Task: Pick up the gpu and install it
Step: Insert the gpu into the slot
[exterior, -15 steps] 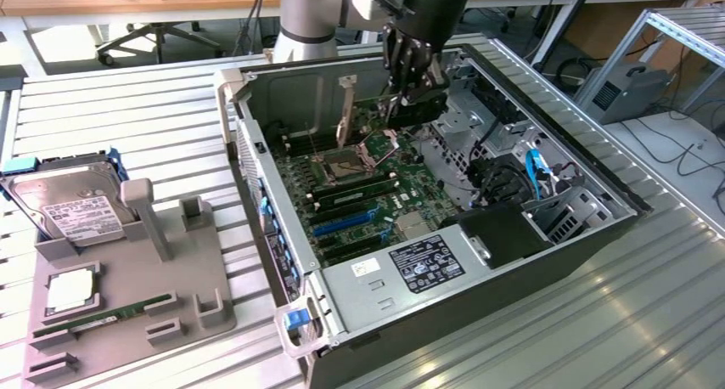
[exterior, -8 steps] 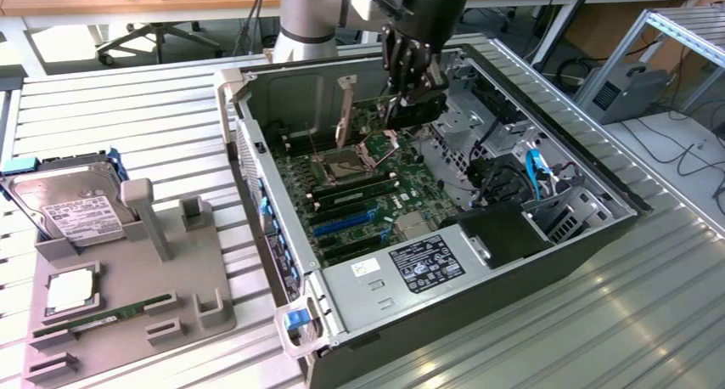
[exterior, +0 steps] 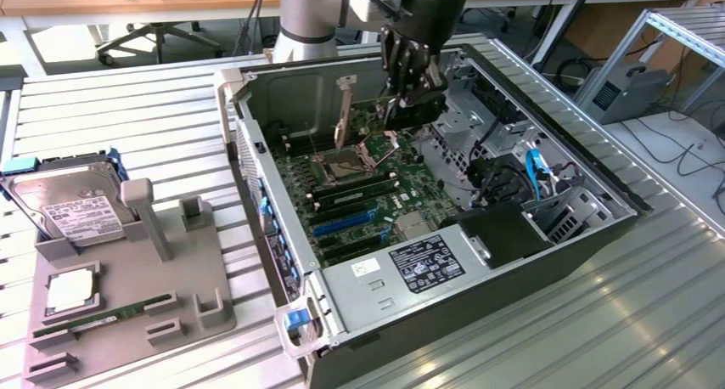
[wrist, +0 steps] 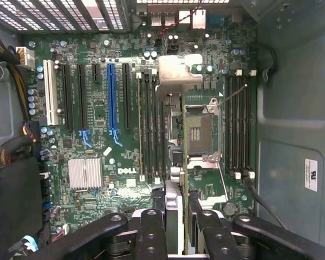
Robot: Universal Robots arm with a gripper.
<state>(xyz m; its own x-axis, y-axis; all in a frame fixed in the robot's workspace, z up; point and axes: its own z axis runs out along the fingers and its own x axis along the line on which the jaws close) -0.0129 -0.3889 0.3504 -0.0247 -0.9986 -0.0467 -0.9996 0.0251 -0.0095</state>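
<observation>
My gripper (exterior: 406, 100) hangs inside the open computer case (exterior: 589, 198), above the far part of the motherboard (exterior: 379, 189). It is shut on the gpu (exterior: 417, 117), a dark card held on edge. In the wrist view the gpu (wrist: 174, 208) shows edge-on between the two black fingers (wrist: 151, 233), with a silvery strip on one side and a dark board on the other. Beneath it lie the motherboard's (wrist: 130, 157) long slots, among them a blue slot (wrist: 112, 95), and the open CPU socket (wrist: 197, 130).
A grey tray (exterior: 125, 321) on the exterior view's left holds a silver hard drive (exterior: 74, 206), a square chip (exterior: 70, 291) and a thin green RAM stick (exterior: 102, 317). Case walls, a drive cage (exterior: 476, 121), cables and the power supply (exterior: 425, 266) ring the motherboard.
</observation>
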